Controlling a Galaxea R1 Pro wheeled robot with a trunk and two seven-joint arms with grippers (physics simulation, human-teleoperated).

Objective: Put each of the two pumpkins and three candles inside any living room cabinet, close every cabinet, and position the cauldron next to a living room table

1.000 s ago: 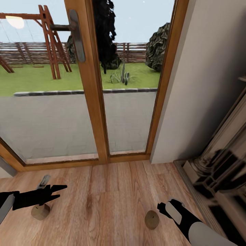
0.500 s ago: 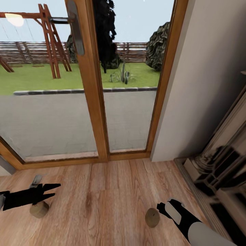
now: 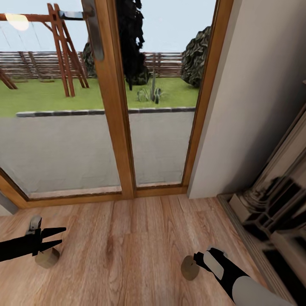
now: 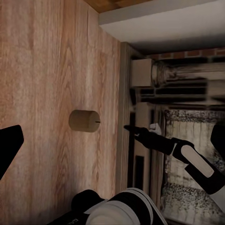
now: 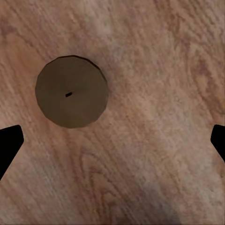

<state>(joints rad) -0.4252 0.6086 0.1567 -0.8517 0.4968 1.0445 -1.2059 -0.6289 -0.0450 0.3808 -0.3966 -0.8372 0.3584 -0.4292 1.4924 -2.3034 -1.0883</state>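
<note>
You're hanging your right gripper wide open right above a candle standing on the wood plank floor, while your left gripper, fingers spread, is hovering over the other candle off to your left. Further out, the floor is running up to a wooden-framed glass door looking onto a paved patio and lawn, with a plain wall and a stone fireplace surround sitting on your right.

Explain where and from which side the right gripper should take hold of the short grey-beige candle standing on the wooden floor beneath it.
Grip the short grey-beige candle across its round side wall, coming straight down from above. It stands upright on the wooden floor, flat top and wick facing the right gripper, whose open fingers likely need centring over it first, since it sits off to one side.
</note>
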